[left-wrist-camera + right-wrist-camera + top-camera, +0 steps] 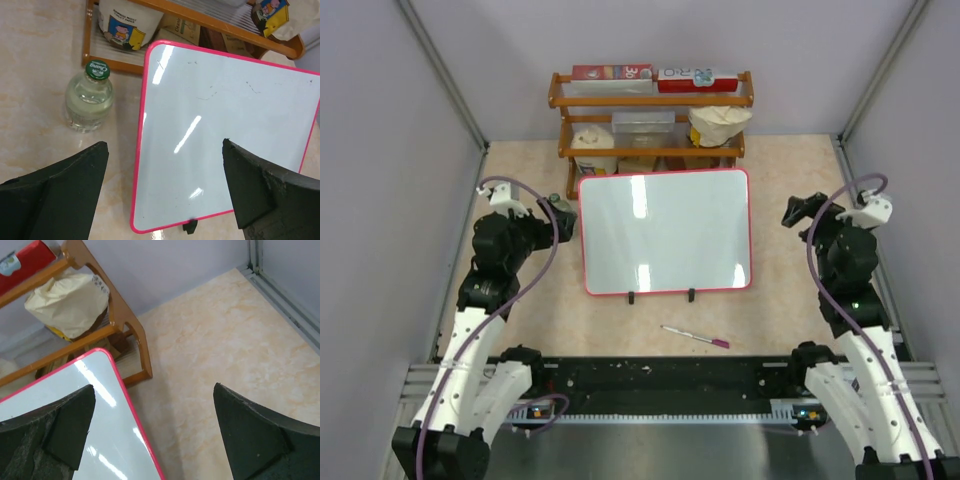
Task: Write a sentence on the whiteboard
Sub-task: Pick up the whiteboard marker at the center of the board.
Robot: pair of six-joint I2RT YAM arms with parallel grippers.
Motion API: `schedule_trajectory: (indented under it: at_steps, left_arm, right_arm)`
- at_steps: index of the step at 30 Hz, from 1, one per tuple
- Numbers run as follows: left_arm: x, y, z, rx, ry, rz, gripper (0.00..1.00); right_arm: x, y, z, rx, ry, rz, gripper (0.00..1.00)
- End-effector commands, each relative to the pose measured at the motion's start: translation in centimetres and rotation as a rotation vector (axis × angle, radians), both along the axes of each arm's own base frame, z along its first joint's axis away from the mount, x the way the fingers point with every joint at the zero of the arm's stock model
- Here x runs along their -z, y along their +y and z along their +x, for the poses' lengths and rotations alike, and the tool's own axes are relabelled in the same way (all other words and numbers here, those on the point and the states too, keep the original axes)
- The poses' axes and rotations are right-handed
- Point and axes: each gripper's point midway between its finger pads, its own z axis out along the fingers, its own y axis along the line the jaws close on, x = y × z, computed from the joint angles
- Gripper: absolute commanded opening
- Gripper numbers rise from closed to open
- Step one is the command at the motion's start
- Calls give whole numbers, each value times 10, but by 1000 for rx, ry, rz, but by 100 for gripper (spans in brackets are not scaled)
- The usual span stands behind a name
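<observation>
The whiteboard (pixel 665 232) stands propped on its two black clip feet (pixel 632 297) at the middle of the counter (pixel 790 310), leaning back, with its pink frame complete on all four sides. Its writing surface shows bright strip reflections and a few faint grey smudges near the upper edge in the left wrist view.

The whiteboard lies between the two end effectors. The left end effector (pixel 563 224) is just beside the board's left edge and is not touching it. Its fingers (pixel 75 185) are spread wide and hold nothing. From its wrist camera the board (pixel 225 140) fills the space ahead and to the right.

The right end effector (pixel 796 211) is near the board's upper right corner, apart from the frame. Its fingers (pixel 255 435) are also spread wide and empty. The board corner (pixel 110 430) appears left of centre in its wrist view.

Secondary items:
- A clear bottle (pixel 89 97) with a green cap stands on the counter ahead and left of the left end effector.
- A wooden rack (pixel 655 120) with boxes and containers stands beyond both end effectors, directly behind the board.
- A cream bag (pixel 67 302) sits on the rack, ahead and left of the right end effector.
- A pink-tipped marker (pixel 695 336) lies flat on the counter in front of the board, closer to the arm bases than either end effector.
</observation>
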Motion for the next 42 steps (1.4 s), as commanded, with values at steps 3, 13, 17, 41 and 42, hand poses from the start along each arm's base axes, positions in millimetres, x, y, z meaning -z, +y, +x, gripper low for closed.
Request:
schedule_trajectory:
  at_steps: [3,13,17,41,42]
  left_arm:
    - [-9,-23,-14,171,-59,22,99]
    - [0,-88,-38,491,-24,92,98]
    - [6,-139,-53,640,4,180,98]
    - [150,-305,-192,1447,108,779,80]
    - [162,-304,-190,1438,128,820,79]
  right_arm:
    - [37,25,5,-158,241,-42,99]
    - [87,39,8,-218,413,1,99]
    - [97,45,7,-250,447,10,99]
    - [154,54,-18,-309,607,51,99]
    - [153,54,-17,-310,607,48,99]
